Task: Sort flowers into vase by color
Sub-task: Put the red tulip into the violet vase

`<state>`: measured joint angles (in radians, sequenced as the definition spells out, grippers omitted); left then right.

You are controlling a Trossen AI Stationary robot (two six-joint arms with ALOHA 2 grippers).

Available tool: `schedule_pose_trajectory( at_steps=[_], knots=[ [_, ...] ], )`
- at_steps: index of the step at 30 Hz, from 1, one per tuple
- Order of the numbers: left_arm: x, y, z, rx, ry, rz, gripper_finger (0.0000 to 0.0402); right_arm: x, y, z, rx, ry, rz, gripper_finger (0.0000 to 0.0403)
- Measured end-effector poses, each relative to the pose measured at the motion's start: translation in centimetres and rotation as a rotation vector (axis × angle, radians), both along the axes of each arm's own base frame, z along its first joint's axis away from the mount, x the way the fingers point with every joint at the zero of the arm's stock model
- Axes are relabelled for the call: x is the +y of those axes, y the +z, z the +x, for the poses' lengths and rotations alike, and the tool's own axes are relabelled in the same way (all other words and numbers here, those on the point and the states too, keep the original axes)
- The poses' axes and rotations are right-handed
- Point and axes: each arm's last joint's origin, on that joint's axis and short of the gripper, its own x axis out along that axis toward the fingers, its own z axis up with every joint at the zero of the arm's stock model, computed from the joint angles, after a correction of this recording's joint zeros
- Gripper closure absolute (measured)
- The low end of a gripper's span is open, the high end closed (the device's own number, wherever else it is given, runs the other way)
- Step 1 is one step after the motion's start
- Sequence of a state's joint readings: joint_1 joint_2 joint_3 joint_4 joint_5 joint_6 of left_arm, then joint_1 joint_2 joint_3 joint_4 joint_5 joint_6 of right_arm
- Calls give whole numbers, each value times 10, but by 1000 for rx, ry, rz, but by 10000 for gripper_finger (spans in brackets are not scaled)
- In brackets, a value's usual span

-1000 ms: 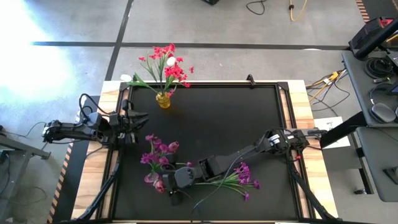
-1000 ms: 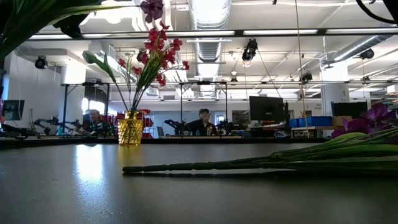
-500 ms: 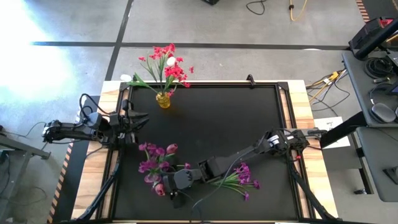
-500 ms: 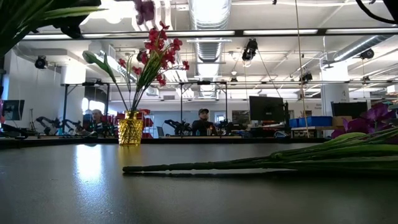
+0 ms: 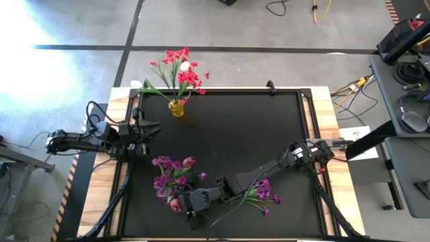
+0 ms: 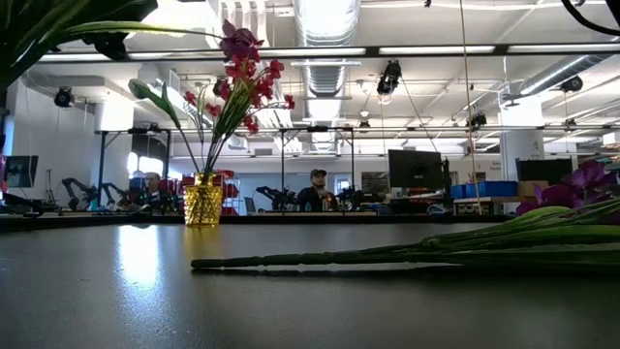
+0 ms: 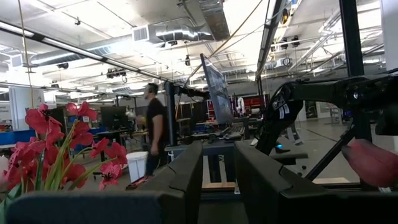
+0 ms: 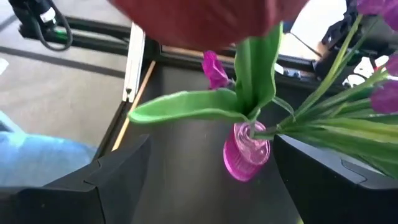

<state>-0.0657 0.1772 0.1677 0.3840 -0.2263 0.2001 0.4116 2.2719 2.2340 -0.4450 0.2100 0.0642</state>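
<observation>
A yellow vase (image 5: pixel 176 107) at the table's far left holds red-pink flowers (image 5: pixel 181 72) and a white bud (image 5: pixel 184 66). A pink vase (image 5: pixel 174 204) near the front edge holds purple-magenta flowers (image 5: pixel 168 173). More purple sprigs (image 5: pixel 261 191) lie flat on the mat, and their stems show in the low view (image 6: pixel 407 254). My right gripper (image 5: pixel 189 201) is open beside the pink vase. In the right wrist view its fingers (image 8: pixel 118 168) stand on either side of the vase (image 8: pixel 247 152) with gaps. My left gripper (image 5: pixel 153 128) waits open at the table's left edge.
The black mat (image 5: pixel 255 128) has free room in its middle and far right. My right arm (image 5: pixel 269 167) reaches across the loose sprigs. Wooden borders frame the mat. People (image 6: pixel 317 189) stand in the room beyond the table.
My right gripper has gone a little toward the table's near edge and right. The purple blooms in the pink vase have shifted toward the near edge. One bloom has dropped lower into the low view.
</observation>
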Motion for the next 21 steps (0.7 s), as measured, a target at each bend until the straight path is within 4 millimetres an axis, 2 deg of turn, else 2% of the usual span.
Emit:
schedule_pose_trajectory(
  at_steps=[9, 15, 21],
  knots=[
    [0, 0, 0, 0, 0, 0, 324, 3, 13, -6, 28, 27, -39, 74],
    [0, 0, 0, 0, 0, 0, 324, -1, 2, -1, 43, 17, -54, 74],
    [0, 0, 0, 1, 0, 0, 324, -2, 3, -2, 86, 45, 76, 74]
  ],
)
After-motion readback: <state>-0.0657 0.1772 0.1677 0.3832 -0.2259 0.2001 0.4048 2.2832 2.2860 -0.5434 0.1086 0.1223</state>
